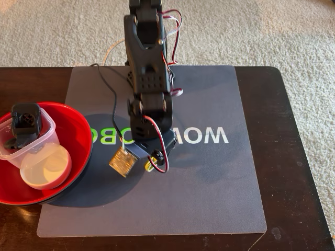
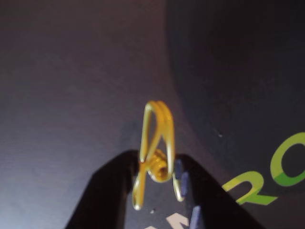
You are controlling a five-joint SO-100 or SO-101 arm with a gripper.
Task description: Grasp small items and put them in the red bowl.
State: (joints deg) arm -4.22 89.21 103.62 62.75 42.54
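Observation:
The tiny yellow clip (image 2: 157,138) stands upright between my gripper's (image 2: 155,167) two black fingers (image 2: 109,191), which are shut on its lower part. In the fixed view the gripper (image 1: 152,164) hangs low over the middle of the grey mat, the yellow clip (image 1: 150,167) showing at its tip. Whether the clip touches the mat I cannot tell. The red bowl (image 1: 78,136) sits at the left edge. In it are a clear square container (image 1: 46,130) with a black boxy part (image 1: 25,123) inside, and a small white bowl (image 1: 46,167).
A grey mat (image 1: 209,188) with white and green lettering covers the dark wooden table (image 1: 293,157). Beige carpet (image 1: 52,31) lies beyond the table's far edge. The arm's base and wires (image 1: 170,31) stand at the mat's far side.

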